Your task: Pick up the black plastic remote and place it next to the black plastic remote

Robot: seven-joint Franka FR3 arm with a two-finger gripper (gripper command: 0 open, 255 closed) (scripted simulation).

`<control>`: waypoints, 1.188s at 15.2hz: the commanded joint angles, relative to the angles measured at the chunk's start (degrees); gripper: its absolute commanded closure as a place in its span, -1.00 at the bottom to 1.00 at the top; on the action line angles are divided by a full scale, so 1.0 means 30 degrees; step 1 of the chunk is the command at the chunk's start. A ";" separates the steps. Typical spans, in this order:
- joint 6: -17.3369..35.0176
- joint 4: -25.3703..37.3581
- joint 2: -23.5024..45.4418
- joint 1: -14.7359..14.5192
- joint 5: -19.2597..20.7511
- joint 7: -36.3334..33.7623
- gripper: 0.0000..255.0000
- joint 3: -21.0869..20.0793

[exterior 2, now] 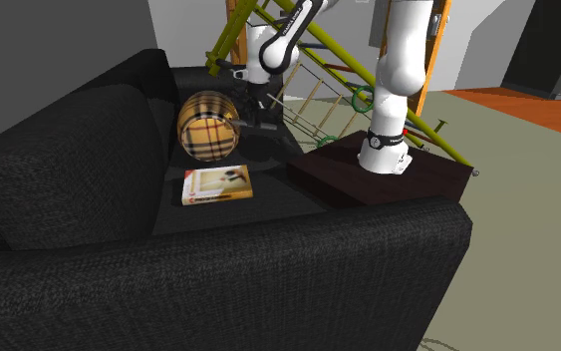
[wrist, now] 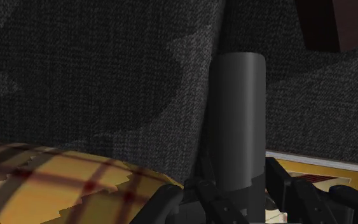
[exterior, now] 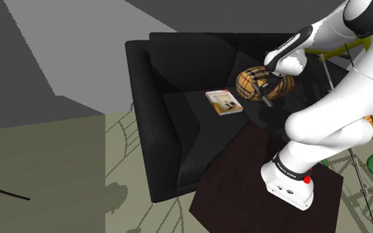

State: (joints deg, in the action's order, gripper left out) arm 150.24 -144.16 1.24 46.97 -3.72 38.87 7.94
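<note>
A dark grey, oblong remote [wrist: 236, 127] sticks out lengthwise from between my gripper's fingers [wrist: 234, 205], which are shut on it above the black sofa seat [wrist: 107, 83]. In the shoulder view the gripper [exterior: 266, 91] hangs right in front of a round tan plaid cushion [exterior: 252, 82]. The second exterior view has the gripper [exterior 2: 252, 122] just to the right of that cushion [exterior 2: 206, 125]. Beside the gripper, the cushion [wrist: 56, 184] lies on one side and a book [wrist: 323, 170] on the other.
A book with a tan and white cover [exterior: 222, 101] [exterior 2: 216, 184] lies flat on the sofa seat near the cushion. The black sofa [exterior: 155, 112] has thick arms and back. My dark brown stand [exterior: 238, 175] butts against it. A yellow-green frame [exterior 2: 308, 70] stands behind the arm.
</note>
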 commanded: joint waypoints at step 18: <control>-0.7019 0.4950 0.2138 0.3435 -0.2767 1.0196 1.00 0.2805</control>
State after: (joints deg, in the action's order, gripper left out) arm 128.30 -129.27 7.66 57.27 -12.02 69.53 16.36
